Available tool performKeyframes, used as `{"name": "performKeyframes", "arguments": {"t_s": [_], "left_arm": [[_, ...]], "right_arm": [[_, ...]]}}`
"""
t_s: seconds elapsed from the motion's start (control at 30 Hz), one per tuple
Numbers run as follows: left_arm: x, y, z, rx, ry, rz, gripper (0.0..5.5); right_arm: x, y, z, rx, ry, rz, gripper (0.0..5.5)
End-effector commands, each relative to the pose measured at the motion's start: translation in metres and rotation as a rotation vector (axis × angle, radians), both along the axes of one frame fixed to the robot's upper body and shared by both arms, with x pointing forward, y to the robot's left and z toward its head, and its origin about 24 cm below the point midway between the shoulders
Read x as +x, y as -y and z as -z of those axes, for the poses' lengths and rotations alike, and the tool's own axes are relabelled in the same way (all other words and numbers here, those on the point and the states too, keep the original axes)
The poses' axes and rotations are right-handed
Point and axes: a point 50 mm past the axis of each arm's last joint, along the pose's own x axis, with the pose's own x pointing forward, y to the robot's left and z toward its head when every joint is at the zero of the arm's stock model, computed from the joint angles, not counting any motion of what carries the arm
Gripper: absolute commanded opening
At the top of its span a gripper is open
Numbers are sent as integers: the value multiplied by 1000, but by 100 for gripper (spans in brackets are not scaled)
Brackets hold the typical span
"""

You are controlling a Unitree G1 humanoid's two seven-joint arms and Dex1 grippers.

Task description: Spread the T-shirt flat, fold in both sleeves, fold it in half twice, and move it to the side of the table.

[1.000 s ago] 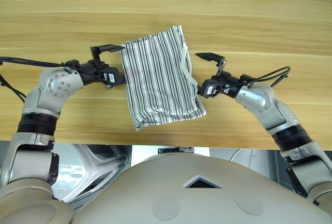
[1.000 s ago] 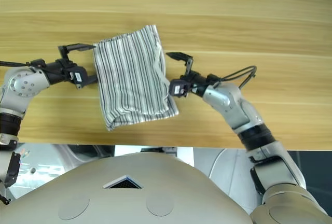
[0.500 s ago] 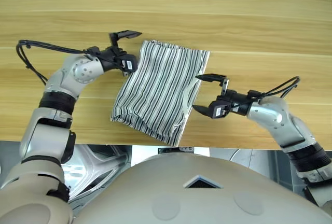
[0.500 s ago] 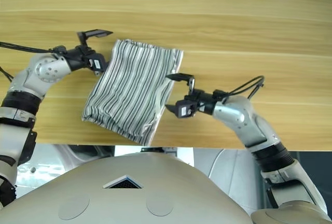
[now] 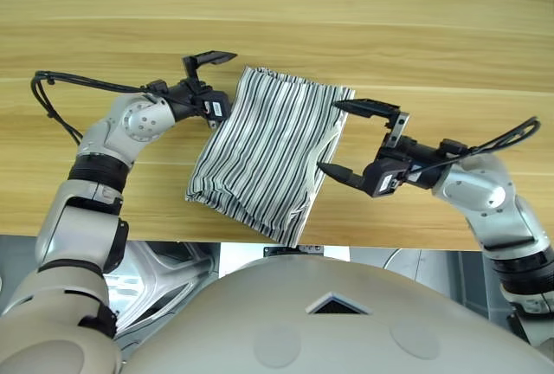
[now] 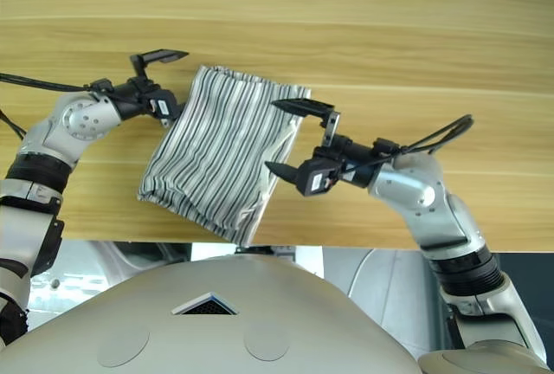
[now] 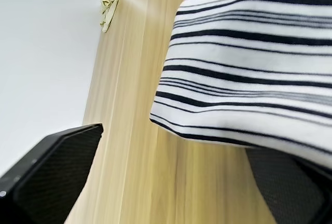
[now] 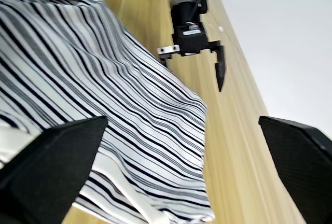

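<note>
The striped T-shirt (image 5: 264,157) lies folded into a tilted rectangle near the table's front edge, its lowest corner reaching that edge. My left gripper (image 5: 225,84) is open at the shirt's far left corner. One finger (image 7: 52,167) stands clear over the wood, and the other finger lies under the fabric (image 7: 249,53). My right gripper (image 5: 329,136) hovers wide open over the shirt's right edge, holding nothing. In the right wrist view the shirt (image 8: 104,105) spreads below its fingers (image 8: 57,167), with the left gripper (image 8: 193,60) beyond it.
The wooden table (image 5: 389,28) stretches bare behind and to both sides of the shirt. Its front edge (image 5: 156,237) runs just below the shirt. A small yellowish thing (image 7: 110,1) lies far off along the table in the left wrist view.
Over the second the shirt was turned and shifted slightly toward the front edge. Since half a second ago my right gripper has lifted and drawn right; the left arm barely moved.
</note>
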Motion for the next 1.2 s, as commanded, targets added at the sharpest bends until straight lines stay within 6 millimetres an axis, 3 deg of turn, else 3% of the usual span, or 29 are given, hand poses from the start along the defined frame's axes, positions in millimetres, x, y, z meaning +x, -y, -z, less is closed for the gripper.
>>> {"name": "performKeyframes", "arguments": {"t_s": [0.03,0.23,0.43,0.87,1.13,1.2], "left_arm": [[-1,-1,7,37,-28,0,491],[-1,1,7,35,-26,0,491],[-1,2,8,34,-24,0,491],[-2,6,14,35,-29,1,491],[-5,6,15,32,-31,1,491],[-5,7,15,30,-32,0,491]], "right_arm": [[1,-11,14,-32,-48,-31,540],[2,-18,48,-122,-145,-38,540],[3,-3,64,-211,-204,-26,540],[-2,45,34,-291,-196,-46,540],[0,58,22,-308,-188,-29,540],[-4,53,20,-271,-185,-46,540]]}}
